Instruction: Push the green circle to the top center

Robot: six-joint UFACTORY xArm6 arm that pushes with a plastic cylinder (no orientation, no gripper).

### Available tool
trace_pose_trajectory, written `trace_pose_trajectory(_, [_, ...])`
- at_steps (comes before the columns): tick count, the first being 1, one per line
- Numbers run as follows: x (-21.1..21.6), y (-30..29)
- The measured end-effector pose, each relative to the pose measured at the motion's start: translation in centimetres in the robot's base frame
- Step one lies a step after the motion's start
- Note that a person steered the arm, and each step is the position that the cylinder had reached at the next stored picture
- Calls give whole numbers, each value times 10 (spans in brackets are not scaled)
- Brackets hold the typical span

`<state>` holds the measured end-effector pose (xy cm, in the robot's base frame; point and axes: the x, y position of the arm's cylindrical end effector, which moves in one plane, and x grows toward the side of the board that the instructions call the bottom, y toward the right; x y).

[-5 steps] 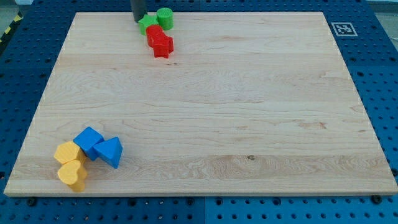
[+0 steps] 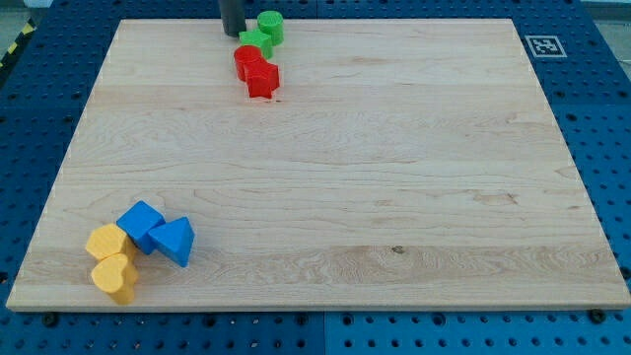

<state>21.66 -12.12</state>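
My tip (image 2: 234,34), a bare rod and no claw, so it holds nothing, rests at the tabletop's (image 2: 394,177) top edge, touching the second green block (image 2: 254,41). The green circle (image 2: 270,25) sits just right of it. Two red blocks (image 2: 256,71) lie just below.

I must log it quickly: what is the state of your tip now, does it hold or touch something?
My tip: a plain rod, holds nothing; it stands at the view's top, just left of the green circle, against the other green block.
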Motion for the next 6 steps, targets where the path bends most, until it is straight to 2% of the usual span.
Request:
trace_pose_trajectory(3, [0,65])
trace_pose_trajectory(4, [0,114])
trace_pose_trajectory(5, [0,136])
trace_pose_trajectory(6, [0,93])
